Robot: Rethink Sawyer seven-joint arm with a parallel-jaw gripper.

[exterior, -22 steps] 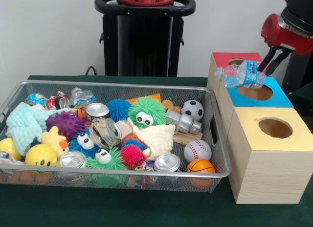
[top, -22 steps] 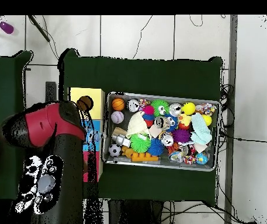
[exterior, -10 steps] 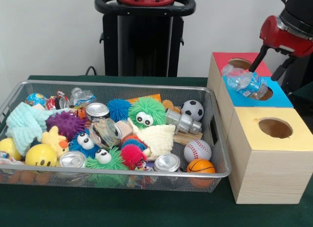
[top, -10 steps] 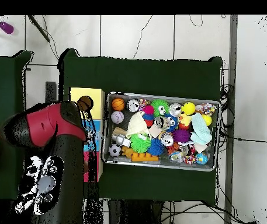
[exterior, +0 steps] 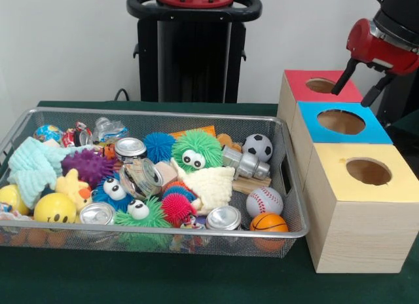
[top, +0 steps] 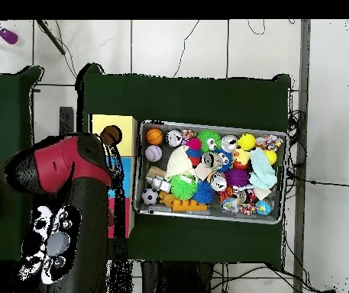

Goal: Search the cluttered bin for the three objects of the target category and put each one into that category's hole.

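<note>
My gripper (exterior: 350, 96) hangs open and empty over the back of the blue-topped box (exterior: 314, 117), between its round hole (exterior: 340, 122) and the red-topped box (exterior: 302, 80). No bottle shows at the blue hole. In the wire bin (exterior: 157, 112) a crumpled clear plastic bottle (exterior: 108, 128) lies at the back left among cans, balls and fuzzy toys. In the overhead view the red and black arm (top: 63, 164) covers the boxes and hides the gripper; the bin (top: 137, 191) lies to its right.
A yellow-topped box (exterior: 393, 186) with its own hole stands nearest the camera, in line with the other two. Silver cans (exterior: 224, 218), a baseball (exterior: 264, 201), a soccer ball (exterior: 257, 147) and a basketball (exterior: 268, 223) crowd the bin's right end. Dark green cloth covers the table.
A second ago the gripper held a clear plastic bottle over the blue box. It let go, the bottle tipped into the blue hole and is gone from sight, and the fingers opened wide.
</note>
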